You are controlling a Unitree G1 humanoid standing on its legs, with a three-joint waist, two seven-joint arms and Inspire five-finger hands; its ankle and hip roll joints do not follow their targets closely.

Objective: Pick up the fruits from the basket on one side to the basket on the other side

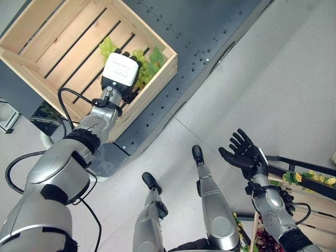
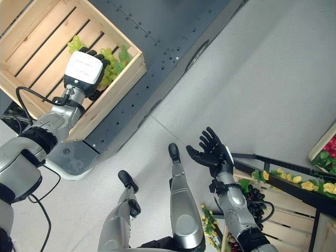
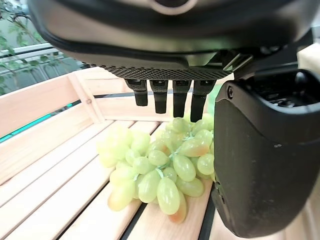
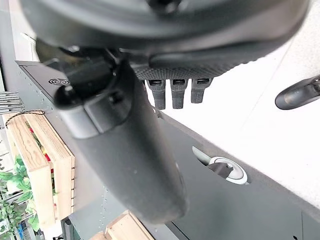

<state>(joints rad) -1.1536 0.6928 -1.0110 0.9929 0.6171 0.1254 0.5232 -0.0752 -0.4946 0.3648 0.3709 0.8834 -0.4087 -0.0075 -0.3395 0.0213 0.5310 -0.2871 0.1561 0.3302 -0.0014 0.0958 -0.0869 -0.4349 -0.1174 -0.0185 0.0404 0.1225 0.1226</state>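
Two hands logged. We see the left hand (image 1: 122,73) inside the wooden crate (image 1: 37,50), fingers straight above the green grape bunch (image 3: 160,170) lying on the slats, gripping nothing. Right hand (image 2: 212,152) hangs spread and empty over the floor.

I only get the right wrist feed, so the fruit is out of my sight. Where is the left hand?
Observer: The left hand hangs over a bunch of green grapes in a corner of the wooden crate.
Operator: Has it gripped them?
Observer: No. Its fingers are straight above the bunch, which lies on the slats.
Operator: And how does my right hand look from above?
Observer: The right hand is open with its fingers spread, over the floor, holding nothing.
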